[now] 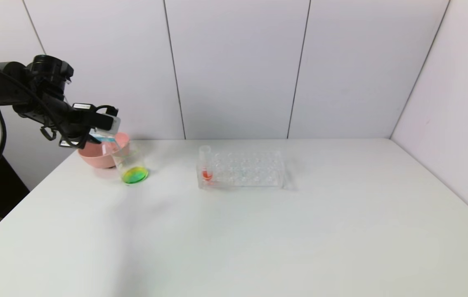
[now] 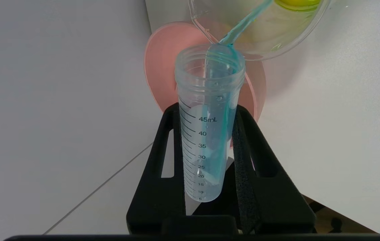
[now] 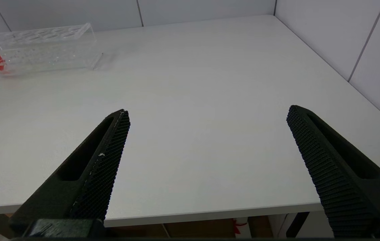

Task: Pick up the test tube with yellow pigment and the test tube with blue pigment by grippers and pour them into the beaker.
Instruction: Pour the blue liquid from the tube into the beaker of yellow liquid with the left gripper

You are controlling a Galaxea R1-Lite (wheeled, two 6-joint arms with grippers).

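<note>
Beaker (image 1: 131, 165) stands on the worktop (image 1: 234, 231), touching the pink bowl (image 1: 98, 154) behind it, green-yellow liquid at its bottom. Above its rim, the left claw (image 2: 210, 110) grasps the tilted blue test tube (image 2: 206, 134), blue liquid streaming in. Right claw (image 3: 206, 115) hangs released, well apart.

I see a thin blue stream running out of the clear test tube with blue pigment (image 2: 210, 127), black scale marks printed down its side. The beaker (image 1: 131, 165) pools yellow-green. Pink bowl (image 1: 93, 154), red in the rack tube (image 1: 206, 165), white table (image 1: 258, 231), black ribbed right gripper (image 3: 206, 113).
</note>
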